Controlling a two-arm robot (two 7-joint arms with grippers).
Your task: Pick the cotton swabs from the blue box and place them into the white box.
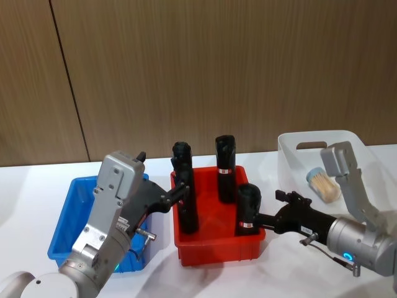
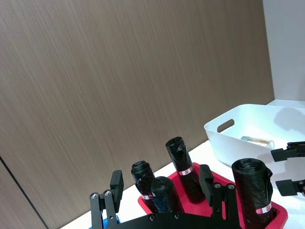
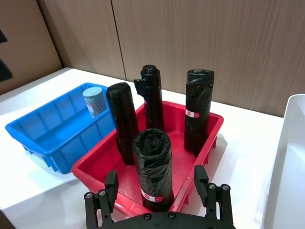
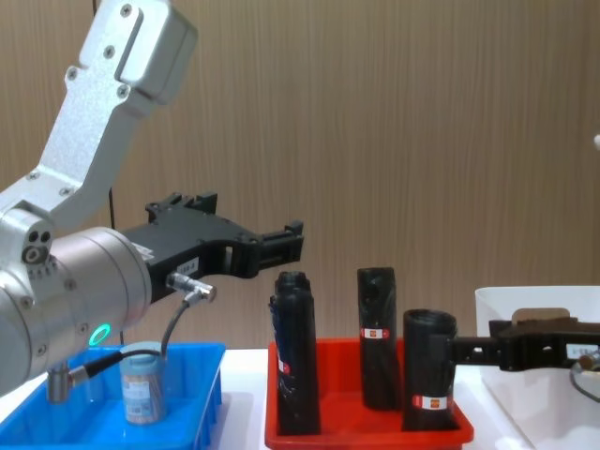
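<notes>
Here the blue box sits at the lower left of the head view, its inner side hidden behind the left arm. One tub of cotton swabs stands upright inside it, low at the left of the chest view; in the right wrist view the same tub stands against the wall nearest the red tray. The left gripper hangs with its fingers spread and empty, high above the gap between blue box and red tray, clear of every rim.

The red tray lies in the middle, touching or just beside the blue box; four black rolls stand in it, crowding its floor. The right gripper points at the tray's right edge from the lower right of the head view, fingers apart and holding nothing, just beside the nearest roll.

The white box stands at the right, its far corner cut off by the frame. Another tub of swabs lies on its side within, partly hidden by the right arm.
</notes>
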